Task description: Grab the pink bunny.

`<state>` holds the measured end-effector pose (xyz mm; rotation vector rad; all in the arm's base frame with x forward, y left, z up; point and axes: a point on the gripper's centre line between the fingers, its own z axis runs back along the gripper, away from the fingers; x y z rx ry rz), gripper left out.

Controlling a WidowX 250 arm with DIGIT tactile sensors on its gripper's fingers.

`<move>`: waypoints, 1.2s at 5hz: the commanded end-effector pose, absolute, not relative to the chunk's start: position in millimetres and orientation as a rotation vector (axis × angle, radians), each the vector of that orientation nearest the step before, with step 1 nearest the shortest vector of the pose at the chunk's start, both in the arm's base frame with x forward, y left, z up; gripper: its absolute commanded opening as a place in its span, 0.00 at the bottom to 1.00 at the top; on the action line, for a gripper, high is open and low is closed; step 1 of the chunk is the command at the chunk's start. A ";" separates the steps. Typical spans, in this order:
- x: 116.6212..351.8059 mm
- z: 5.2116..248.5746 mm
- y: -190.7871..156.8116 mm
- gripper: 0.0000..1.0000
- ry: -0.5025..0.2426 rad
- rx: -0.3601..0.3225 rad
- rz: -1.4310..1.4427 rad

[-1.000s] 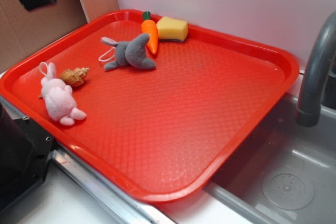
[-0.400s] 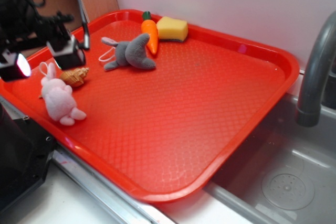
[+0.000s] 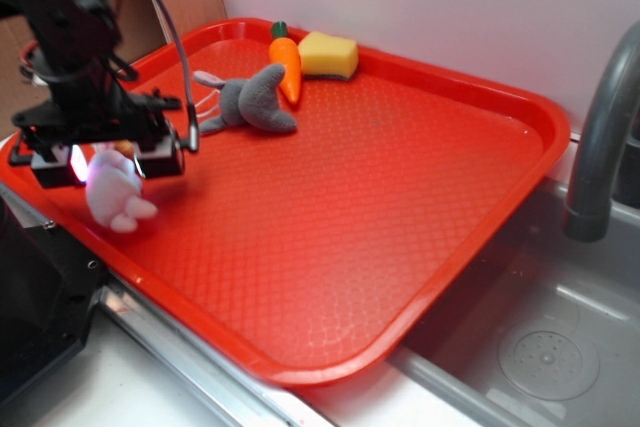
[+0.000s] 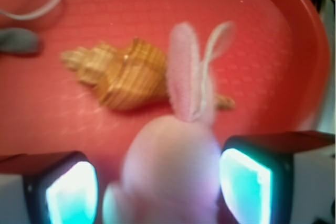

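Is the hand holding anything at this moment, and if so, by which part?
Nothing is held yet. The hand is open, its pads on either side of the pink bunny at the body, with gaps showing.

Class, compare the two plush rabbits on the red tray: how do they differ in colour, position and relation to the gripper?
The pink bunny is pale pink; the grey rabbit is grey. The pink bunny sits near the tray's front-left edge between the open gripper's fingers; the grey rabbit lies by the carrot, away from the gripper. Both are long-eared plush toys.
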<state>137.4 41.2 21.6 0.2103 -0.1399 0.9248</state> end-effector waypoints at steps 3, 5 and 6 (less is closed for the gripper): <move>143.1 47.7 27.6 0.00 -0.149 0.087 0.878; 176.2 120.7 -4.8 0.00 -0.085 0.027 0.640; 185.6 159.1 -15.6 0.00 -0.039 -0.032 0.500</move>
